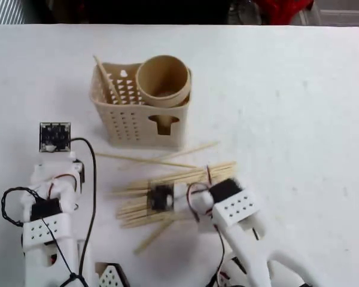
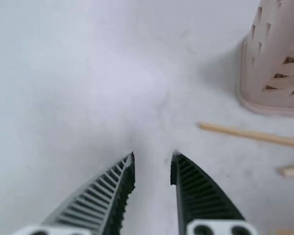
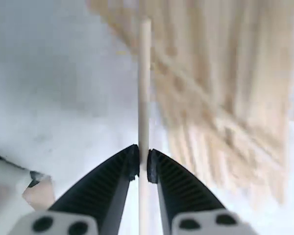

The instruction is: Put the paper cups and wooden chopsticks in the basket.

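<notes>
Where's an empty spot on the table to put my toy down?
The widest bare patch of white table lies right of the cream perforated plastic basket and the wooden chopstick pile. Another strip runs behind the basket. It is crowded on the basket's near side, where the chopsticks sprawl.

Matls: wood, paper, plastic.
Bare matt wood chopsticks (image 1: pixel 185 175); tan paper cup (image 1: pixel 163 81); beige perforated plastic basket (image 1: pixel 127 122); smooth white tabletop (image 1: pixel 299 89); right gripper (image 3: pixel 143 164) ribbed blk plastic.
</notes>
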Robot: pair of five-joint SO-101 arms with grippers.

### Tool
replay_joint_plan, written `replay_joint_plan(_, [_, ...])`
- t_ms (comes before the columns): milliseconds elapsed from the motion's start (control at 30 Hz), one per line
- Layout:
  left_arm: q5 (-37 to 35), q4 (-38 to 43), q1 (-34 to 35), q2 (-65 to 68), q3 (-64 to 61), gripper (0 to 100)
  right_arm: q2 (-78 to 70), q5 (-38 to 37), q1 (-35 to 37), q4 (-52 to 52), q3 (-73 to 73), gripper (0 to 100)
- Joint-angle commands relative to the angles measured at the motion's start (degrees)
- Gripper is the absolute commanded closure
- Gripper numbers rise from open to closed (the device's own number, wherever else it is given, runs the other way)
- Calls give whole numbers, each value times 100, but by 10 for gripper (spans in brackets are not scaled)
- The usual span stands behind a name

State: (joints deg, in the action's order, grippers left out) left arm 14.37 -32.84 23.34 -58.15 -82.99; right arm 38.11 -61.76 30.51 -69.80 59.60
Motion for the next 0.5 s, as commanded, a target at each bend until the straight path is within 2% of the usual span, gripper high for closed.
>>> replay_joint_plan(0, [62, 149, -66, 22, 26, 861, 31, 431, -127, -567, -1240, 982])
replay_joint_plan(133, [62, 158, -66, 22, 26, 861, 31, 1029, -127, -1130, -2497, 982])
replay_joint_plan(267, [62, 158, -75, 22, 26, 861, -22, 2189, -110, -1174, -4000, 982])
replay_joint_plan(367, [62, 158, -75, 22, 26, 861, -40, 3007, 127, -971, -5284, 982])
replay_joint_plan(467, [62, 158, -75, 22, 26, 861, -75, 3780, 418, -277, -6233, 982])
